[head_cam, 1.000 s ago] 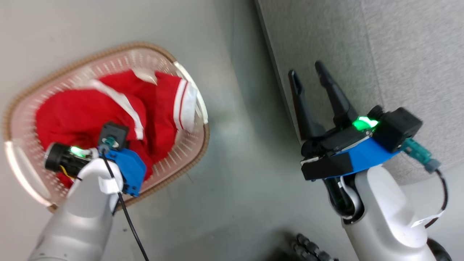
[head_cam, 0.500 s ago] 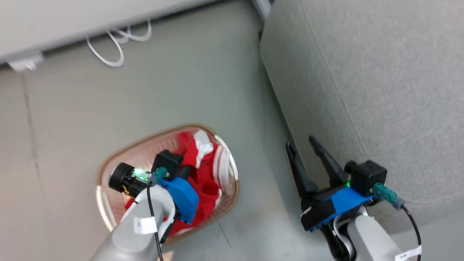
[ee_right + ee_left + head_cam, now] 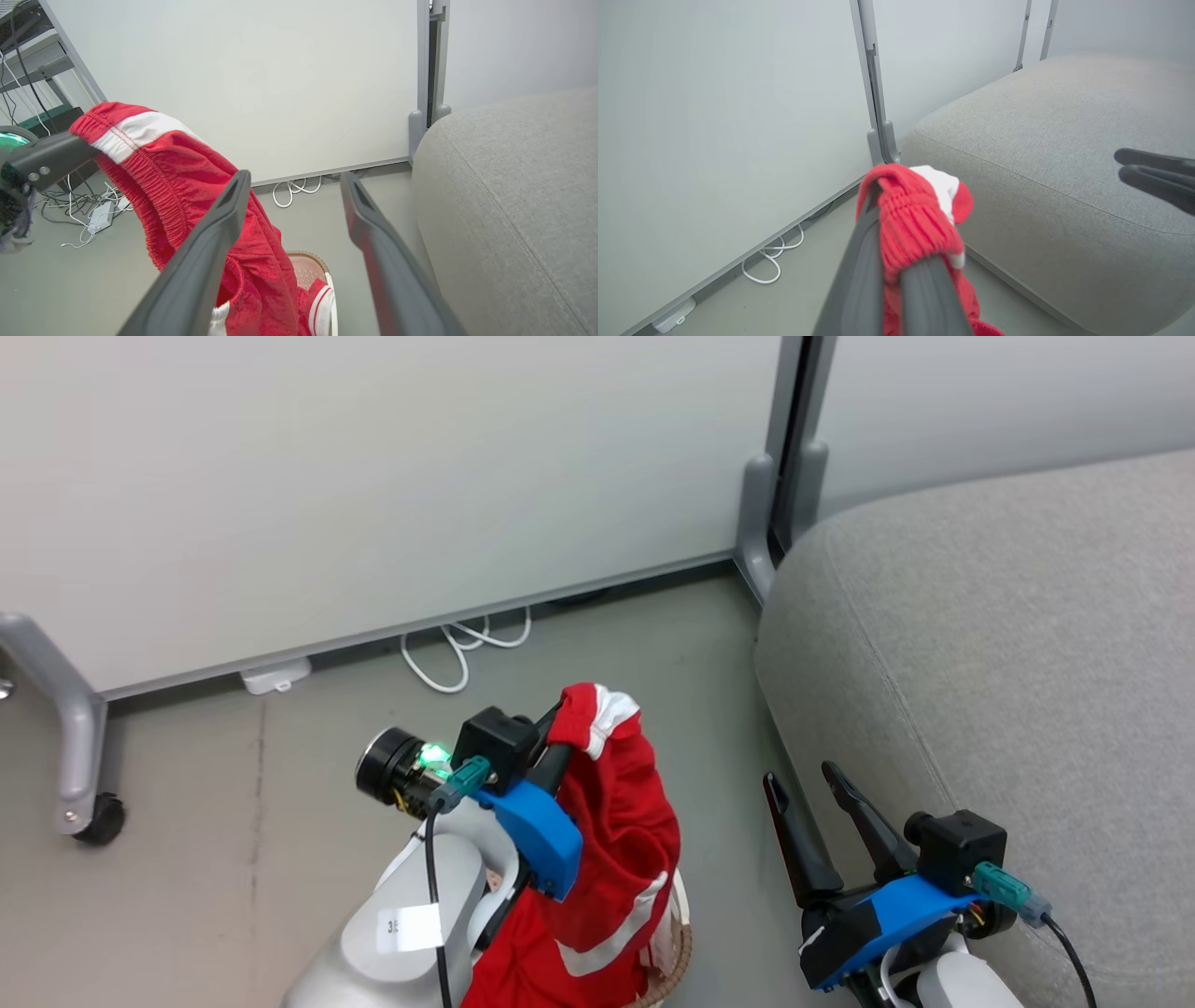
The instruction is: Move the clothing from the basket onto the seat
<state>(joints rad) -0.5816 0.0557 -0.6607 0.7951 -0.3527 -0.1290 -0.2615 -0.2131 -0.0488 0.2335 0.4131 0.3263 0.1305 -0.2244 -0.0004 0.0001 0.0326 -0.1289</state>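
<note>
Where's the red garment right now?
Head view, lower centre: the garment hangs from the shut left gripper, over the basket and left of the seat.

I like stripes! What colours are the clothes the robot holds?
The soft fabric garment is bright red with white bands, clearest in the right wrist view.

Raised bright red, white-striped fabric garment [image 3: 616,821] out of oval cream perforated plastic basket [image 3: 687,947], pinched in left gripper [image 3: 557,733].
</note>
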